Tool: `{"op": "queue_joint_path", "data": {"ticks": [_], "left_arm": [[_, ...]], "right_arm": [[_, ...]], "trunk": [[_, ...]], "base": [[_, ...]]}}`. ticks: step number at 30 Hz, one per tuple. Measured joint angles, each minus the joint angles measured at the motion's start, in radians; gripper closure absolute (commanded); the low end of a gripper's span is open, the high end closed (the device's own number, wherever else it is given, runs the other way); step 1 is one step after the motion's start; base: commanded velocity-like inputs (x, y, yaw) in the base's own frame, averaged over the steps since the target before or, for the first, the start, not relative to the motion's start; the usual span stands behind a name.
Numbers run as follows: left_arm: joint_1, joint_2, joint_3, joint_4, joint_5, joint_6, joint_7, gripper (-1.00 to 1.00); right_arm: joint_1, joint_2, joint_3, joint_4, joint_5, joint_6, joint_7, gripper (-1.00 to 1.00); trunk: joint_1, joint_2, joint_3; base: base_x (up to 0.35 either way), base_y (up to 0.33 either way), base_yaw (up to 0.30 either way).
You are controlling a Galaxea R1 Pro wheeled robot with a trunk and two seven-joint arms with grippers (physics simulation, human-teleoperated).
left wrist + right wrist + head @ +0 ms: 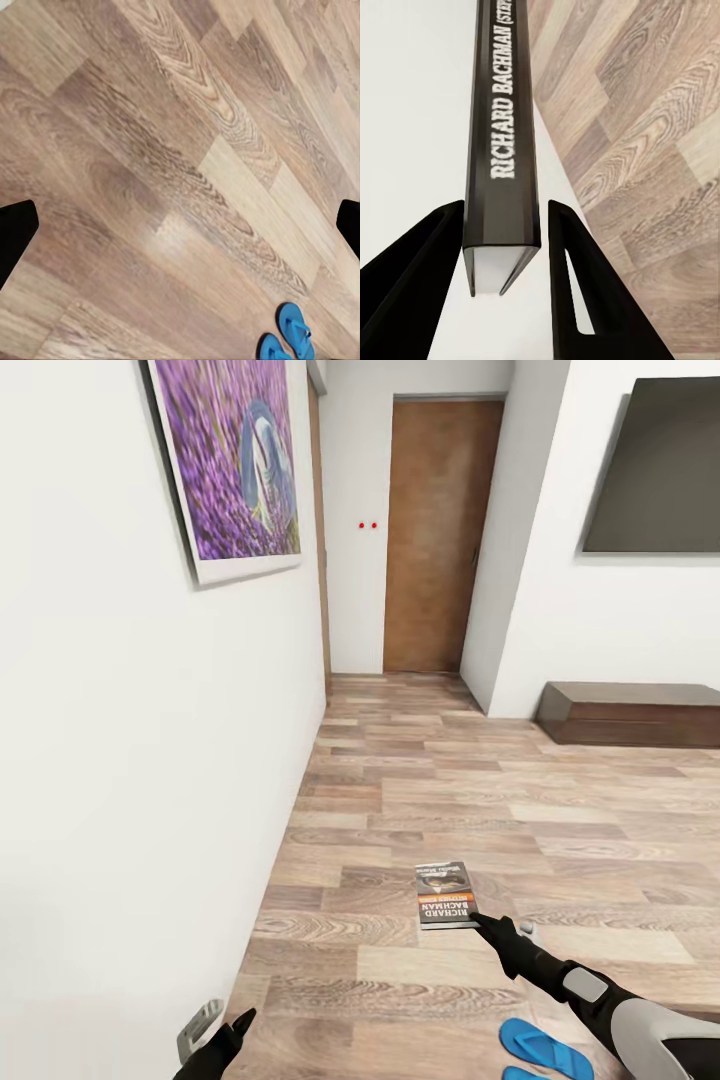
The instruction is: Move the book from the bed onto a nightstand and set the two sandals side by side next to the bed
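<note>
- Left gripper (225, 1032): fingers spread wide, empty, low beside the white wall (120, 760).
- Sandals (545, 1050): together on the floor (400, 780), under the right arm.
- Right gripper (506, 247): clamped on the book (446, 895), held above the floor.
- Door (440, 535): far end, closed.

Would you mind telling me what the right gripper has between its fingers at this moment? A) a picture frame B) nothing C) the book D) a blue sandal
C: the right gripper has its fingers on either side of the book, spine lettered "RICHARD BACHMAN", and the head view shows the book at its tip.
</note>
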Motion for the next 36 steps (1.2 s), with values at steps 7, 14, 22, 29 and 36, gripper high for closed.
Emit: {"op": "queue_joint_path", "data": {"ticks": [7, 14, 22, 29, 36], "left_arm": [[0.0, 0.0, 0.0, 0.0, 0.0, 0.0, 0.0, -1.0], [0.0, 0.0, 0.0, 0.0, 0.0, 0.0, 0.0, -1.0], [0.0, 0.0, 0.0, 0.0, 0.0, 0.0, 0.0, -1.0], [0.0, 0.0, 0.0, 0.0, 0.0, 0.0, 0.0, -1.0], [0.0, 0.0, 0.0, 0.0, 0.0, 0.0, 0.0, -1.0]], "right_arm": [[0.0, 0.0, 0.001, 0.0, 0.001, 0.0, 0.0, 1.0], [0.0, 0.0, 0.001, 0.0, 0.001, 0.0, 0.0, 1.0], [0.0, 0.0, 0.001, 0.0, 0.001, 0.0, 0.0, 1.0], [0.0, 0.0, 0.001, 0.0, 0.001, 0.0, 0.0, 1.0], [0.0, 0.0, 0.001, 0.0, 0.001, 0.0, 0.0, 1.0]], "trunk": [[0.0, 0.0, 0.0], [0.0, 0.0, 0.0], [0.0, 0.0, 0.0], [0.0, 0.0, 0.0], [0.0, 0.0, 0.0]], "base": [[0.158, 0.002, -0.035], [0.158, 0.0, -0.087], [0.158, 0.0, -0.017], [0.158, 0.0, -0.003], [0.158, 0.0, 0.0]]}}
